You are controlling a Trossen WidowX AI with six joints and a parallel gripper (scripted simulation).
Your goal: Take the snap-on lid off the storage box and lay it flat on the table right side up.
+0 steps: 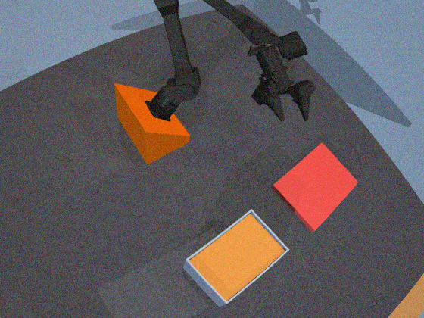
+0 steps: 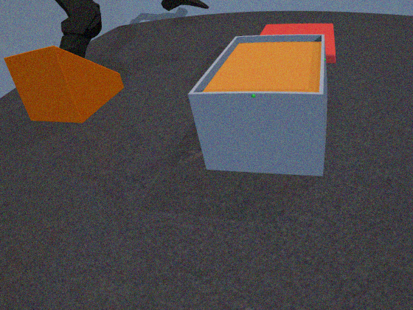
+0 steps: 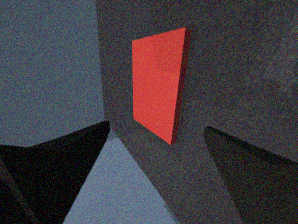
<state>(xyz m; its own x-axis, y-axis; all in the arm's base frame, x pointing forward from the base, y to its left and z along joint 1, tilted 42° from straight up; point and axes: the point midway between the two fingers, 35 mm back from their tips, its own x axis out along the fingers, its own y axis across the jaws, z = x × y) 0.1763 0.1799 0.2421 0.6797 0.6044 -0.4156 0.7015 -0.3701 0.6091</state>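
Note:
The storage box (image 1: 204, 285) (image 2: 262, 133) stands upright with blue-grey walls and an open top, its inside orange. The red lid (image 1: 316, 185) (image 2: 295, 29) (image 3: 157, 80) lies flat on the table, apart from the box and beyond it in the exterior view, with its smooth broad face up. My gripper (image 1: 294, 120) (image 3: 156, 127) is open and empty. It hangs above the table, behind the lid in the top view, clear of both lid and box. Only part of it shows at the top edge of the exterior view.
An orange angular block (image 1: 163, 145) (image 2: 63, 88) stands on the dark table (image 1: 76, 197) (image 2: 147, 240), left of the box in the exterior view. The arm's base part sits at this block. The table's curved edge runs past the lid's far side in the top view.

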